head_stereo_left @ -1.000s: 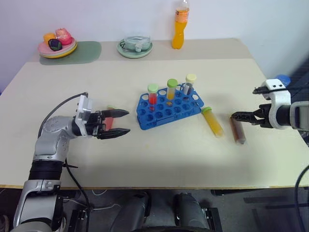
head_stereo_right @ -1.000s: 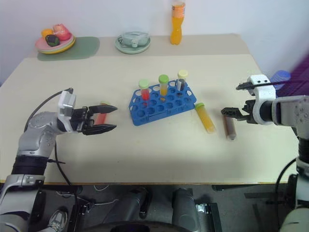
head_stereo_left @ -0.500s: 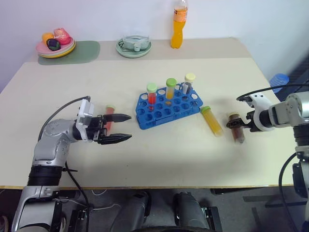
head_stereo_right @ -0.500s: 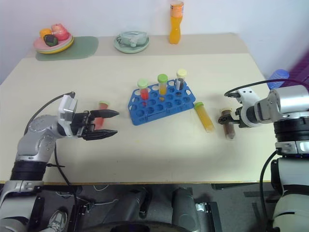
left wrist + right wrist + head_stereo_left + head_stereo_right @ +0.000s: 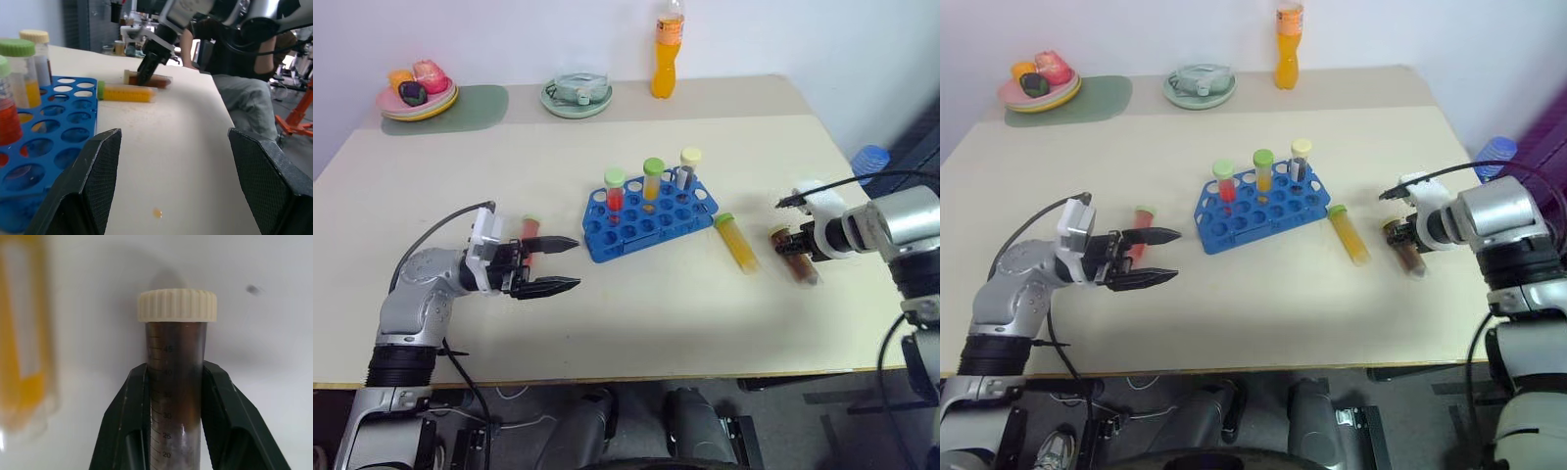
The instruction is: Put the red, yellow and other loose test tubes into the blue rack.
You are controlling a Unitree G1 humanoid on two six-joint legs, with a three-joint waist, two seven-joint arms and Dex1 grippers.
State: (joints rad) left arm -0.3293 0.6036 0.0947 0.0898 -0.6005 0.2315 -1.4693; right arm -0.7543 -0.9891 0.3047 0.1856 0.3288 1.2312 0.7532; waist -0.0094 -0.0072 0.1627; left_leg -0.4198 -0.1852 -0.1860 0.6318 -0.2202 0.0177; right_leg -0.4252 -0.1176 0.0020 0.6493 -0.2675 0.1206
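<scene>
Beige table (image 5: 636,313) — blue rack (image 5: 651,216) holds three tubes; right hand (image 5: 175,382) clamps brown tube (image 5: 176,396); left hand (image 5: 553,264) agape, empty.

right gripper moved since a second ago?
Yes. The right gripper came down from beside the dark brown tube and shut on it.

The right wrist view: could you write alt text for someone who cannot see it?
The right claw is shut on a dark brown tube with a ribbed cream cap, one black finger on each side of it, over the pale table. A yellow-filled tube lies blurred beside it.
</scene>
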